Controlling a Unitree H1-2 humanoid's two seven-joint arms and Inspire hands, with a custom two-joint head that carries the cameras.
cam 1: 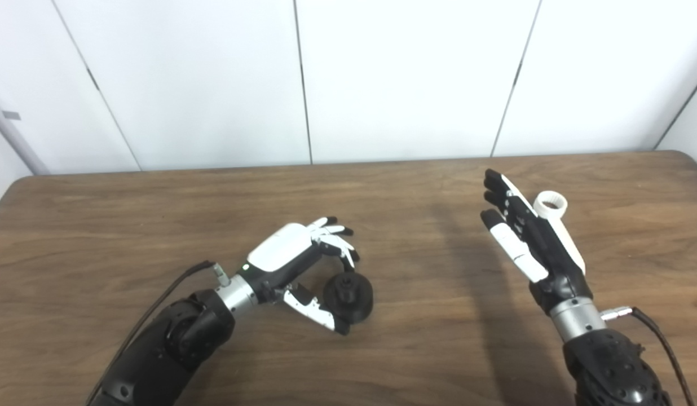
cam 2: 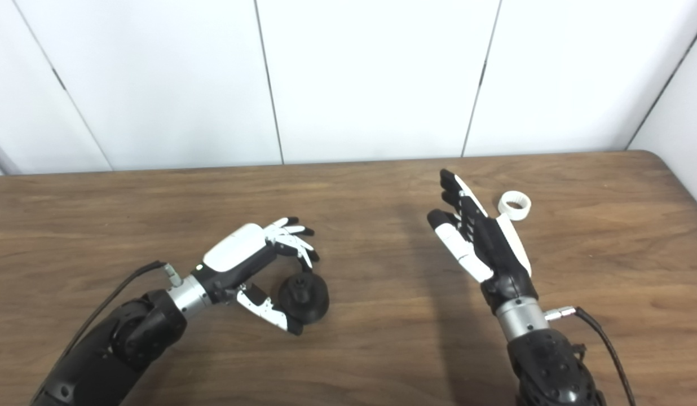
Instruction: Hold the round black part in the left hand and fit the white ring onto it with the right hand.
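The round black part [cam 1: 351, 296] lies on the wooden table [cam 1: 416, 186], left of centre, with a small hub sticking up from its middle. My left hand [cam 1: 289, 251] is cupped around it: the fingers curve over its far side and the thumb reaches along its near edge, but no firm grip shows. The white ring [cam 2: 514, 205] rests on the table at the right. Just left of the ring, my right hand [cam 2: 484, 239] is raised above the table, open, fingers straight and apart, holding nothing. In the left eye view this hand partly overlaps the ring [cam 1: 551, 204].
White wall panels [cam 1: 405, 79] rise right behind the table's far edge. A cable [cam 1: 661, 344] trails from the right wrist, and another [cam 1: 162, 299] from the left wrist. Bare wood lies between the two hands.
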